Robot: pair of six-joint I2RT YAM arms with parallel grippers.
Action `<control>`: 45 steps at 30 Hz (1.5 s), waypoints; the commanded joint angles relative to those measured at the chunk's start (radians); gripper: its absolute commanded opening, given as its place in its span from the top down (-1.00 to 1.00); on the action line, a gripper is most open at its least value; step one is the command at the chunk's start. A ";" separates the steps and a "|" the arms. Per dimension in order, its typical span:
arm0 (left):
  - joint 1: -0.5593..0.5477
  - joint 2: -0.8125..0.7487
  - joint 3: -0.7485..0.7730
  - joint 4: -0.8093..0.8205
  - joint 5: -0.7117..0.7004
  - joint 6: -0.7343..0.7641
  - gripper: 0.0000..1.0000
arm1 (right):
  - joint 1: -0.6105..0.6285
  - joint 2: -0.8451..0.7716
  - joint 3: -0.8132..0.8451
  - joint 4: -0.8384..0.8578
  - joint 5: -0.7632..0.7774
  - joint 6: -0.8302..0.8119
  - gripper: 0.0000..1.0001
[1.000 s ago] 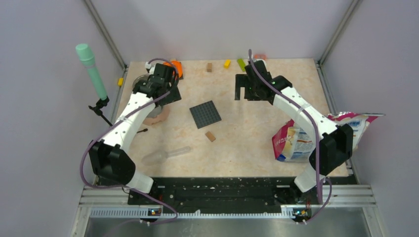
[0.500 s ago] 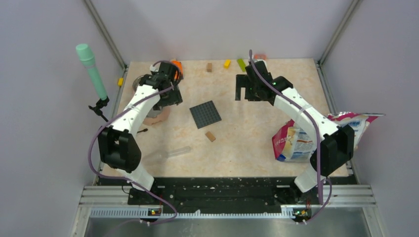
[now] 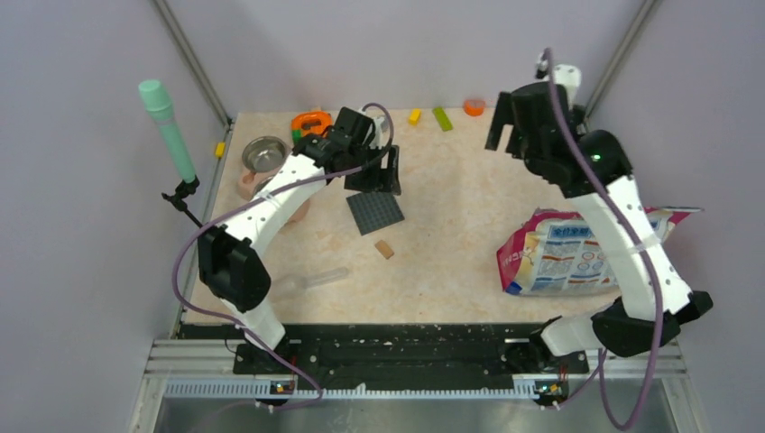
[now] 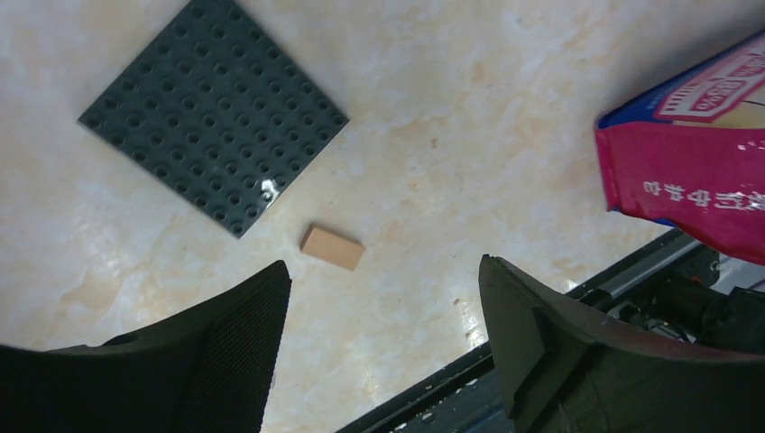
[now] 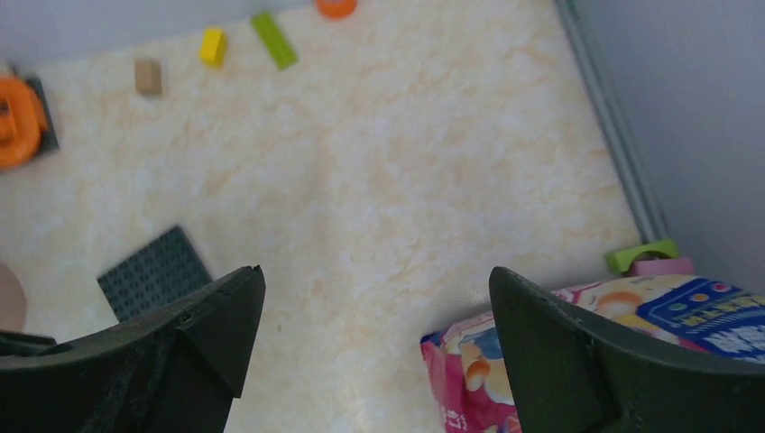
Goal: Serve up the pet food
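The pet food shows only as its pink-and-blue bag [image 3: 564,253], lying on its side at the right edge of the table; no kibble is visible. The bag's corner appears in the left wrist view [image 4: 695,162] and the right wrist view [image 5: 465,370]. My left gripper [image 3: 377,180] hangs open over the back edge of the dark grey studded plate [image 3: 376,213], holding nothing [image 4: 383,271]. My right gripper [image 3: 514,122] is raised at the back right, open and empty [image 5: 375,275], well apart from the bag.
A metal bowl [image 3: 264,155] stands at the back left, beside an orange object [image 3: 311,122]. A clear scoop [image 3: 302,284] lies front left and a tan block [image 3: 385,249] near the plate. Yellow [image 3: 414,115] and green [image 3: 441,118] bricks line the back edge.
My left gripper swung right, from beside the bowl to above the studded plate. My right arm rose and moved toward the back right, uncovering more of the bag. Both stayed open.
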 commanded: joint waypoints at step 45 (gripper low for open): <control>-0.013 0.075 0.072 0.066 0.037 0.172 -0.61 | -0.476 -0.318 -0.339 -0.270 -0.090 0.477 0.14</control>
